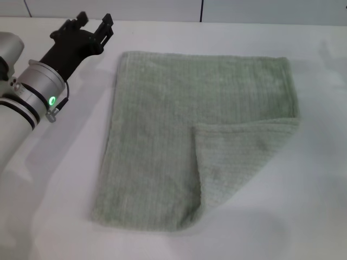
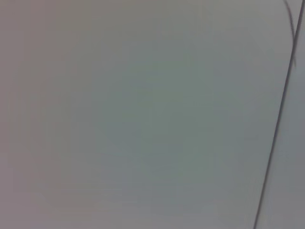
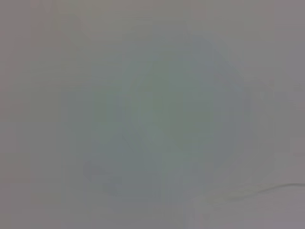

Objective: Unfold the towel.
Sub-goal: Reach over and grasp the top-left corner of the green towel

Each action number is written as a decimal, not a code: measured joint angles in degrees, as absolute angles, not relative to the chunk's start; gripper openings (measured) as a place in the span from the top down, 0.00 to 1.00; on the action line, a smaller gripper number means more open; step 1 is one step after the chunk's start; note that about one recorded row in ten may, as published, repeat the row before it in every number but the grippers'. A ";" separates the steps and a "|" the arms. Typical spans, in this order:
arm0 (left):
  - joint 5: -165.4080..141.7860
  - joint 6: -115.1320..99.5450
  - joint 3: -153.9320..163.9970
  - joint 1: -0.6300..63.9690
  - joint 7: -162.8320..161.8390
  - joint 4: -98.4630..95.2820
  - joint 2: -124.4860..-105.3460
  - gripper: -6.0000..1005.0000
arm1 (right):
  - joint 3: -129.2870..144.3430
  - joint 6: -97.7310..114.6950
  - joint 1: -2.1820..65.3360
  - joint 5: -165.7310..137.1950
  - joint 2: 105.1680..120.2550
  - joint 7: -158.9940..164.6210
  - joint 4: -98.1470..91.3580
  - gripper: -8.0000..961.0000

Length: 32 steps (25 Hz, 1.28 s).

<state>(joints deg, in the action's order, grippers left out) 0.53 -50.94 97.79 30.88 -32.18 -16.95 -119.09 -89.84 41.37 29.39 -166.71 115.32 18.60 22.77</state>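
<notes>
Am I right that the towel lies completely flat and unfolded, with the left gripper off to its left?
Not quite: in the head view the towel has its near right corner folded over. The left gripper is indeed off to its left.

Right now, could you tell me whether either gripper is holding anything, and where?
Nothing is held. The left gripper hangs open beside the towel, apart from it; the right one is out of view.

There is one towel [image 1: 179, 146]. It lies on one surface [image 1: 320, 189]. One gripper [image 1: 93, 23] shows, the left one.
</notes>
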 joint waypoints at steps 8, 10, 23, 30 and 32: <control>0.53 -44.23 98.50 30.94 -35.96 -20.18 -119.09 0.52 | -90.65 41.18 29.43 -166.71 115.31 18.49 22.57 0.21; 0.55 -40.79 99.35 31.01 -37.46 -21.88 -119.04 0.56 | -90.78 41.16 29.39 -166.71 115.31 18.40 22.58 0.21; 0.53 -23.13 105.42 31.84 -39.31 -31.35 -118.73 1.00 | -90.87 40.18 29.37 -166.75 115.31 18.27 22.47 0.21; 0.53 -12.11 105.83 32.41 -39.35 -36.58 -118.65 1.00 | -90.88 40.00 29.51 -167.01 115.31 18.22 22.46 0.21; 0.53 -10.97 105.85 32.44 -39.35 -37.19 -118.65 1.00 | -90.88 39.78 29.74 -167.03 115.31 18.21 22.27 0.21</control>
<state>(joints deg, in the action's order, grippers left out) 0.53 -10.97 105.85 32.44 -39.35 -37.19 -118.65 -90.88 39.78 29.74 -167.03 115.31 18.21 22.27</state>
